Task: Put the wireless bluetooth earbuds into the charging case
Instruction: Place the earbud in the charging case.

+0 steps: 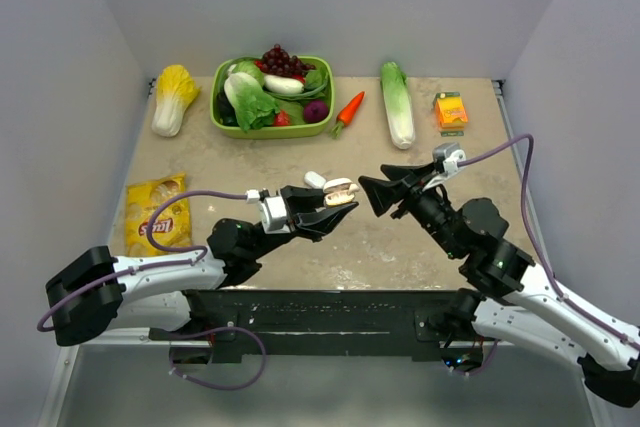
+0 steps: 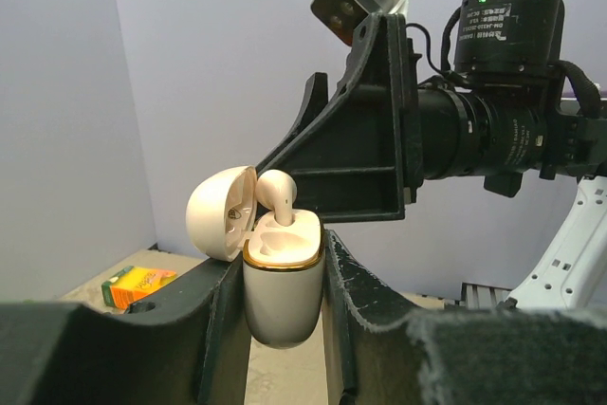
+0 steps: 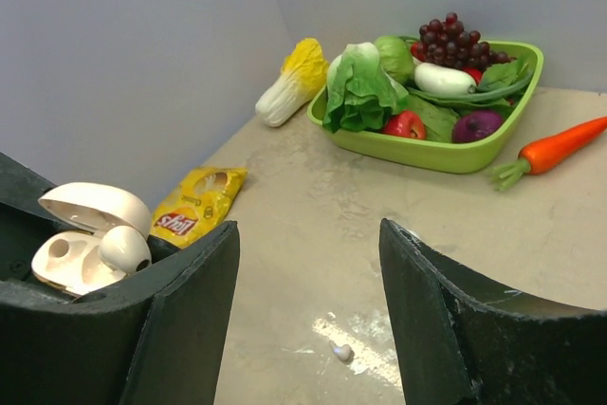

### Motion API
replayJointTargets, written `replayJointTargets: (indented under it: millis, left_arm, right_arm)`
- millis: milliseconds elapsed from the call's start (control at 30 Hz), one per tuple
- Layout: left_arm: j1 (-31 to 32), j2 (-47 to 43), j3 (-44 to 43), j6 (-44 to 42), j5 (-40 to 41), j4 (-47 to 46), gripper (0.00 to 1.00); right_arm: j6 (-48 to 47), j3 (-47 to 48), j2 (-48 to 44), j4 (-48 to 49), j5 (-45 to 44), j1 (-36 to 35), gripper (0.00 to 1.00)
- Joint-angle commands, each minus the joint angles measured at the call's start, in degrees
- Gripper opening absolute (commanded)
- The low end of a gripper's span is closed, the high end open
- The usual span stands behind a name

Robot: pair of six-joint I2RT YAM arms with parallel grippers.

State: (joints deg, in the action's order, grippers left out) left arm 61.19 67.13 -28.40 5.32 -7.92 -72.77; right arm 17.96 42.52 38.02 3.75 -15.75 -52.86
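My left gripper (image 1: 335, 203) is shut on the charging case (image 1: 339, 192) and holds it upright above the table with its lid open. In the left wrist view the case (image 2: 283, 291) sits between the two fingers. One white earbud (image 2: 275, 193) stands in a slot with its head sticking out; the other slot is empty. The case (image 3: 71, 258) and that earbud (image 3: 124, 248) also show in the right wrist view. A second earbud (image 3: 342, 352) lies on the table, also visible from above (image 1: 314, 179). My right gripper (image 1: 372, 193) is open and empty, close to the right of the case.
A green basket (image 1: 222, 119) of vegetables and grapes stands at the back. Around it are a yellow cabbage (image 1: 173, 97), a carrot (image 1: 348, 111), a long green cabbage (image 1: 398, 103) and an orange box (image 1: 451, 110). A yellow chips bag (image 1: 158, 211) lies at the left.
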Motion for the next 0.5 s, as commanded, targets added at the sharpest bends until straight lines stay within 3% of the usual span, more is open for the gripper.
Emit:
replayJointTargets:
  millis: [0,467]
  left_arm:
    - [0.0,-1.2,0.1,-2.1,0.6,-26.4,0.0]
    - [0.0,-0.2,0.3,-2.2,1.1,-26.4,0.0]
  right_arm:
    - [0.9,2.0,-2.2,1.3,-0.5,-0.1,0.64]
    - [1.3,1.3,-1.2,3.1,6.4,-0.5,0.63]
